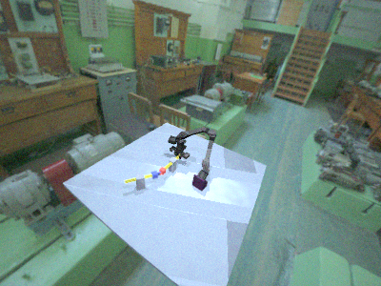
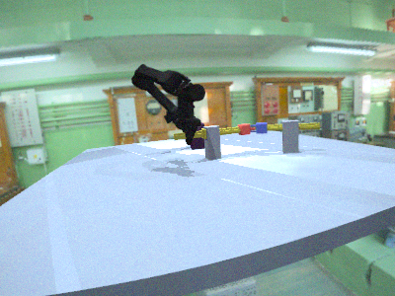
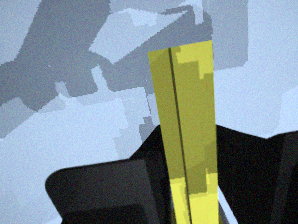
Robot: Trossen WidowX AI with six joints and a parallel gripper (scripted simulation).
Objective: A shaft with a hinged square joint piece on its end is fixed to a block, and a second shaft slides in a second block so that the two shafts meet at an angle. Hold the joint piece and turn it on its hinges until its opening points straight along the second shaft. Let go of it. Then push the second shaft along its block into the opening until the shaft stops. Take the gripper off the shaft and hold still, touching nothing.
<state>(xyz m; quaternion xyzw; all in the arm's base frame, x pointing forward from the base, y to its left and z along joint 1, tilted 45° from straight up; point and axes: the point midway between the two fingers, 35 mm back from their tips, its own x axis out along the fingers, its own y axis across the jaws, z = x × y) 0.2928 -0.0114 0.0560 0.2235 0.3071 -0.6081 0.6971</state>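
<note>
Pincer [image 1: 180, 155] [image 2: 197, 137] [image 3: 177, 127]: gripping your near-centre shaft [image 1: 169, 165] [image 2: 229, 130] [image 3: 195, 115] | risk: sideways push could jam red piece [image 1: 162, 171] [image 2: 244, 129] against blue piece [image 1: 155, 174] [image 2: 261, 127]

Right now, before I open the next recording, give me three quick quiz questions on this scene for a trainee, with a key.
1. True or false: the gripper is shut on a yellow shaft.
2. Which coloured piece is nearer the gripper?
A) blue
B) red
C) both equally near
3. Fill in the number: ___ grey blocks stand on the table.

Key: 1 true; 2 B, the red piece; 3 two.
</note>
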